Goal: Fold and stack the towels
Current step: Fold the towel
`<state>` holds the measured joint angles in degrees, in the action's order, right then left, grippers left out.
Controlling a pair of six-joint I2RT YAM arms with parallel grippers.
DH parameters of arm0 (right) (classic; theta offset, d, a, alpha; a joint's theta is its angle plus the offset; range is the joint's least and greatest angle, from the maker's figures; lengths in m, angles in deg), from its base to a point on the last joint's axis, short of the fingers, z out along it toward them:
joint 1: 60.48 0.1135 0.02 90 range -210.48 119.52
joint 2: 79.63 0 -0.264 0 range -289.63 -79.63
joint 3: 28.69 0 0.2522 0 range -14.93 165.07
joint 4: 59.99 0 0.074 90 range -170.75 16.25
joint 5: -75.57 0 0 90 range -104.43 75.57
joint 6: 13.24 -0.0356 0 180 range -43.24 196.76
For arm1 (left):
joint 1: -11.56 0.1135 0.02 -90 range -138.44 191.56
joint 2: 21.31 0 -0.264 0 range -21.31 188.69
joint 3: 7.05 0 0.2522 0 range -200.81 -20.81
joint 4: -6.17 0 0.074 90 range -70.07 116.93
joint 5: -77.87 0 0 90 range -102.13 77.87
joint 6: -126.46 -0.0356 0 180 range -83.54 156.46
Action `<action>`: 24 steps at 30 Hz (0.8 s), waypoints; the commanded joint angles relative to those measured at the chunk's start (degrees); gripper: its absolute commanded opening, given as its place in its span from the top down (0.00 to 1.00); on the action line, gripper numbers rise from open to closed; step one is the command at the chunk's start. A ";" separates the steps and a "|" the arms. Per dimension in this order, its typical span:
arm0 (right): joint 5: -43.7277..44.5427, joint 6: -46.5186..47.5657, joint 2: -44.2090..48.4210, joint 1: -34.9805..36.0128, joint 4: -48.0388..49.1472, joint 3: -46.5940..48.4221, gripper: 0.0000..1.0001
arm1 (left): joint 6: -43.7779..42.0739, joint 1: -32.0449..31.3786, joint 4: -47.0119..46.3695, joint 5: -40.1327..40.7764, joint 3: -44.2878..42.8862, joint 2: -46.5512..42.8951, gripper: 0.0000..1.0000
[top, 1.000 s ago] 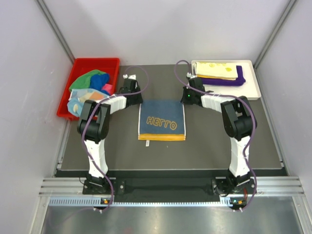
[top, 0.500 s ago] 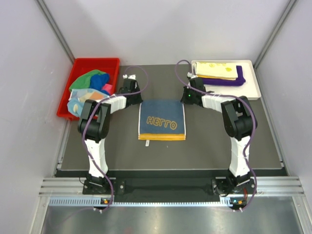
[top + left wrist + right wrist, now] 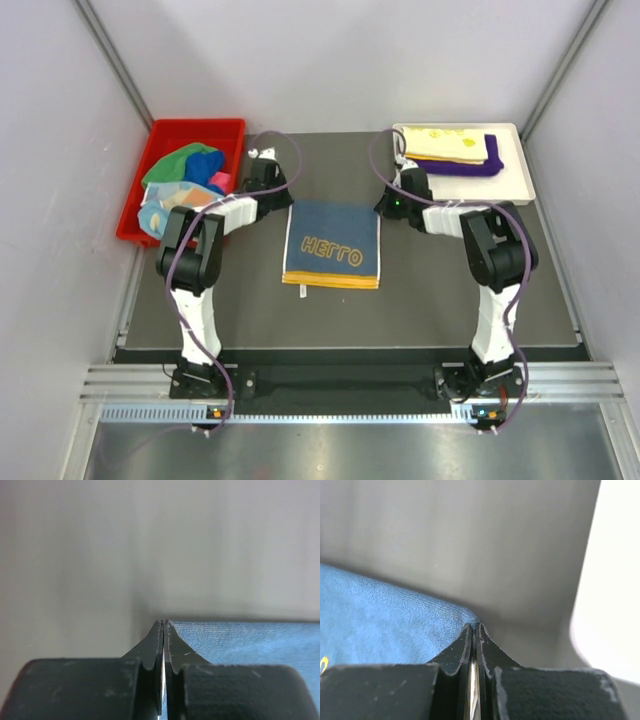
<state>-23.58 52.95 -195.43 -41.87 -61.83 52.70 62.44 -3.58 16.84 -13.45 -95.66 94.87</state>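
Two closed jaws pinch the far corners of the navy towel (image 3: 332, 245), which lies flat mid-mat (image 3: 450, 290): left gripper (image 3: 285, 203) at 11 o'clock, right gripper (image 3: 384, 208) at 1, lettering running 9 to 3, yellow hem at 6. The left wrist view shows fingers pressed together, cloth meeting the tips from 3 o'clock. The right wrist view shows them clenched on a corner peaking from 9.

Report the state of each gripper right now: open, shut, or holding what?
Left gripper: shut, pinching the navy towel at its far left corner.
Right gripper: shut, pinching the same towel's far right corner.
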 commanded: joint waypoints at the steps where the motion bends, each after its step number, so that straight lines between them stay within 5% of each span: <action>1: -0.08 -0.36 6.64 -0.95 8.89 -3.03 1.00 | 1.09 0.28 -7.71 -0.34 1.54 -6.66 1.00; 24: -1.58 -5.45 26.85 1.43 24.90 -30.62 1.00 | 3.20 0.37 -14.66 -5.01 25.27 -25.73 1.00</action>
<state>-26.27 48.18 -173.25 -41.04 -41.83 24.33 65.13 -3.78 6.24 -18.94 -72.64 73.52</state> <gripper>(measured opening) 0.011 0.012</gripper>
